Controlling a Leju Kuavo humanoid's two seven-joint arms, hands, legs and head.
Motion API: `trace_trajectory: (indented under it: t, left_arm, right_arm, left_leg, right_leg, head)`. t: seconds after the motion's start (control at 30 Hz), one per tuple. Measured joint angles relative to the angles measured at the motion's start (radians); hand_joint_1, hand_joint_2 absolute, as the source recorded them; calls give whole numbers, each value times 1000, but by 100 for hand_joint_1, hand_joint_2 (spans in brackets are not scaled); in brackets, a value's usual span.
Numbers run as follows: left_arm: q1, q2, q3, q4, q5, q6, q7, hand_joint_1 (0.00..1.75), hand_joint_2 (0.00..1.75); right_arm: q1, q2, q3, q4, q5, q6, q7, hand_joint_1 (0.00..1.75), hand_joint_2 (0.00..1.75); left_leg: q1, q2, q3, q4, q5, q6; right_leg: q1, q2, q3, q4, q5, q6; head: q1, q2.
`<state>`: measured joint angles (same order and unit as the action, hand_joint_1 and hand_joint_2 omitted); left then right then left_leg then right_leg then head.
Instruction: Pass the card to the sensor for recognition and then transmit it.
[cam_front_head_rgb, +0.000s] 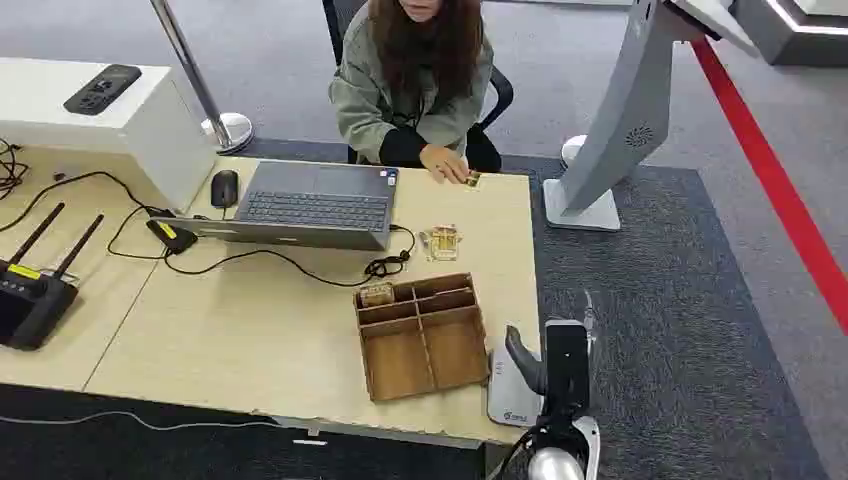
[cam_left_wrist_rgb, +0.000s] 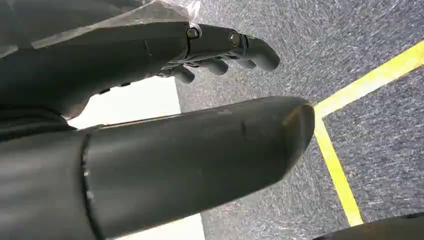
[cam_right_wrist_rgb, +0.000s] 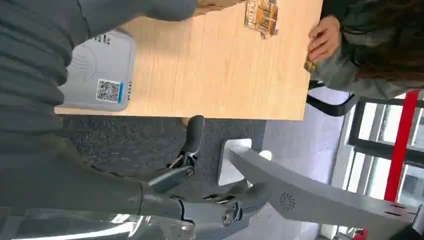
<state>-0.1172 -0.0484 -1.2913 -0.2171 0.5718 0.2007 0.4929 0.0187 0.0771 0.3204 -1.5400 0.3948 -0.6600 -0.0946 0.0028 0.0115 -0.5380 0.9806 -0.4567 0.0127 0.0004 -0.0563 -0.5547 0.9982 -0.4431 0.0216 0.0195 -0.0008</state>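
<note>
My right hand (cam_front_head_rgb: 555, 362) hovers at the lower right of the head view, beside the table's (cam_front_head_rgb: 250, 330) right edge and just over the grey sensor (cam_front_head_rgb: 510, 395); its fingers (cam_right_wrist_rgb: 192, 135) are spread and hold nothing. A card (cam_front_head_rgb: 442, 241) lies on the table above the wooden box (cam_front_head_rgb: 421, 335), right of the laptop (cam_front_head_rgb: 310, 205). Another small card (cam_front_head_rgb: 472, 181) sits at the table's far edge under a person's hand (cam_front_head_rgb: 443, 162). My left hand (cam_left_wrist_rgb: 165, 120) hangs over grey carpet, fingers (cam_left_wrist_rgb: 235, 50) open and holding nothing.
</note>
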Motion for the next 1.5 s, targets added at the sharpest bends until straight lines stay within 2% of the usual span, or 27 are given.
trace_trajectory:
  t: [0.23, 0.43, 0.6, 0.87, 1.1, 1.3, 1.5]
  left_arm:
    - [0, 1, -4, 0, -5, -5, -3, 0, 0]
    - [-1, 3, -6, 0, -25, -18, -7, 0, 0]
    - [-5, 9, -15, 0, -45, -32, -15, 0, 0]
    - [-7, 16, -31, 0, -66, -36, -24, 0, 0]
    - [-8, 19, -38, 0, -72, -41, -33, 0, 0]
    - [-8, 21, -45, 0, -75, -42, -35, 0, 0]
    - [-10, 21, -48, 0, -79, -43, -44, 0, 0]
  right_arm:
    - [-4, -2, 2, -3, 33, 0, 13, 0, 175]
    - [-57, -24, 22, -13, 83, 0, 105, 0, 175]
    - [-188, -82, 85, -11, 41, 0, 252, 0, 175]
    - [-404, -156, 224, 25, -67, 0, 345, 0, 175]
    - [-531, -177, 323, 95, -123, 1, 368, 0, 175]
    - [-579, -183, 371, 149, -143, 1, 368, 0, 175]
    - [-628, -169, 410, 229, -212, 2, 331, 0, 175]
  left_leg:
    - [0, 0, 0, 0, 0, 0]
    - [0, 0, 0, 0, 0, 0]
    - [0, 0, 0, 0, 1, 0]
    - [0, 0, 0, 0, 1, 0]
    - [0, 0, -1, 0, 1, 0]
    - [0, 0, -1, 0, 1, 0]
    - [0, 0, -1, 0, 1, 0]
  right_leg:
    - [0, 0, 0, 0, 0, 0]
    - [0, 0, 1, 0, 0, 0]
    - [0, 0, 1, 0, 1, -1]
    - [0, 0, 0, 0, 1, 0]
    - [0, 0, 0, 0, 1, -1]
    - [0, 0, 0, 0, 1, 0]
    - [0, 0, 0, 0, 1, 0]
  head:
    - [0, 0]
    - [0, 0]
    - [0, 0]
    - [0, 0]
    - [0, 0]
    - [0, 0]
    - [0, 0]
